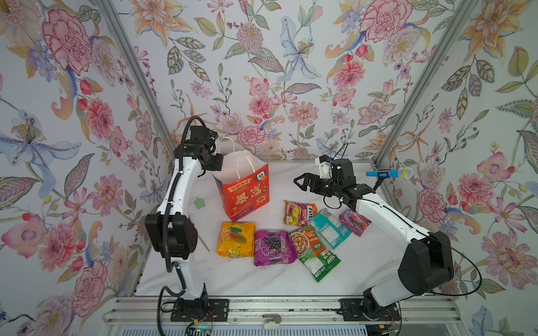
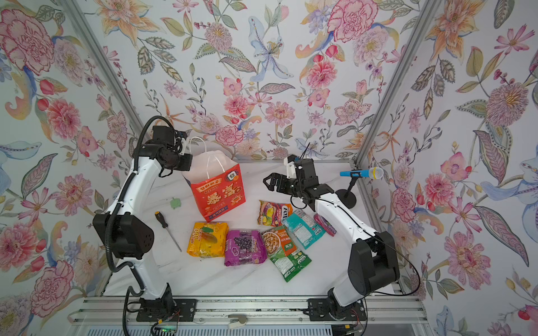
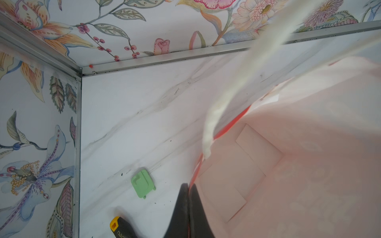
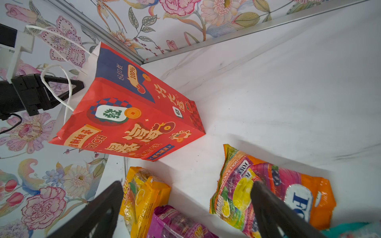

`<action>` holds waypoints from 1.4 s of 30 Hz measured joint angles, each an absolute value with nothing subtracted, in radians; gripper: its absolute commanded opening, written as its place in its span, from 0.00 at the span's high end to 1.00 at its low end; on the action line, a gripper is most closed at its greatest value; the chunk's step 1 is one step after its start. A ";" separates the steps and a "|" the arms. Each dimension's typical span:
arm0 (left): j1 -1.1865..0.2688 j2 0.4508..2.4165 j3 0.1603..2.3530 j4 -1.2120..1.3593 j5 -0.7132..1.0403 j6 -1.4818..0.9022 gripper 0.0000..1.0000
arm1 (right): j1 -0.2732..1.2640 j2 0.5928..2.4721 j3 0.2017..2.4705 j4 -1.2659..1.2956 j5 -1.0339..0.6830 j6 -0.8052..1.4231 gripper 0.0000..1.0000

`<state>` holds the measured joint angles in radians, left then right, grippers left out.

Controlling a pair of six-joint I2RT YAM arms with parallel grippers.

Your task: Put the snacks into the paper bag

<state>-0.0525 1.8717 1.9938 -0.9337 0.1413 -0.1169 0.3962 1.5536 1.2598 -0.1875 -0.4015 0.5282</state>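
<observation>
The paper bag (image 1: 247, 195), red-orange with white cord handles, stands upright at the back of the table, mouth up. My left gripper (image 3: 188, 185) is shut on the bag's left rim, and the bag's white inside (image 3: 288, 164) is bare. Several snacks lie in front: a yellow-orange packet (image 1: 235, 240), a purple one (image 1: 273, 247), an orange-green one (image 1: 305, 240), a green one (image 1: 318, 264), a teal one (image 1: 329, 228) and a fruit-printed one (image 1: 300, 213). My right gripper (image 1: 300, 181) hangs open above the fruit-printed packet (image 4: 268, 185), holding nothing.
A small green blob (image 1: 199, 203) lies left of the bag. A screwdriver (image 2: 167, 229) lies by the left arm. A blue microphone (image 1: 390, 173) on a stand sits at the back right corner. Flowered walls enclose the table on three sides.
</observation>
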 measured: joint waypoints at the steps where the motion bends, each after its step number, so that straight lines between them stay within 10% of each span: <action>1: -0.052 1.851 1.971 -0.929 0.139 -0.129 0.85 | 0.395 1.554 1.258 -0.186 -0.404 0.528 0.02; 7: -0.052 1.720 1.809 -0.867 0.116 -0.205 0.43 | 0.385 1.554 1.239 -0.173 -0.413 0.529 0.02; 18: -0.052 1.705 1.828 -0.828 0.083 -0.222 0.15 | 0.384 1.554 1.209 -0.152 -0.416 0.529 0.02; 35: -0.060 2.004 2.210 -0.920 0.120 -0.100 0.15 | 0.384 1.546 1.209 -0.161 -0.412 0.529 0.02; 42: -0.073 2.095 2.240 -0.967 0.123 -0.072 0.34 | 0.383 1.537 1.209 -0.165 -0.408 0.529 0.02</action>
